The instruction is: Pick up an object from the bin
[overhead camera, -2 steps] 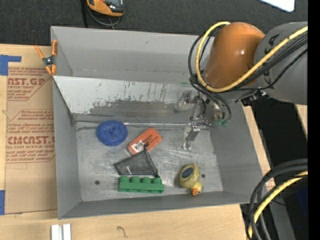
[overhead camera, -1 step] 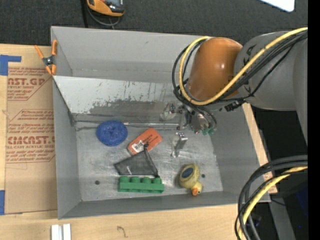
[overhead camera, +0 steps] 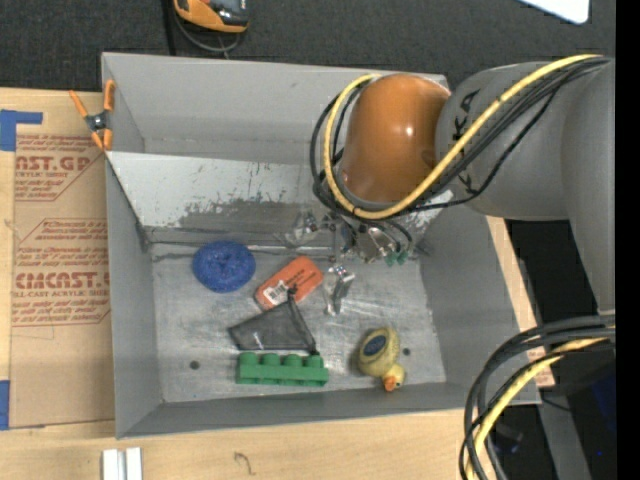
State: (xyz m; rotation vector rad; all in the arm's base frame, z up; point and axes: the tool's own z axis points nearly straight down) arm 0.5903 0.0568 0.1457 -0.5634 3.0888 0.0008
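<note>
My gripper (overhead camera: 338,290) hangs over the middle of the bin below the orange dome, its metal fingers pointing down with nothing visible between them. Just left of the fingertips lies an orange flat tag-like thing (overhead camera: 288,281) with a white label. Below that sits a dark folded piece (overhead camera: 271,331), and a green toothed block (overhead camera: 282,369) lies along the near wall. A yellow rubber duck (overhead camera: 381,356) rests to the lower right of the gripper.
A blue round scrubby thing (overhead camera: 224,266) lies at the left of the bin floor. The arm and its cables cover the bin's back right corner.
</note>
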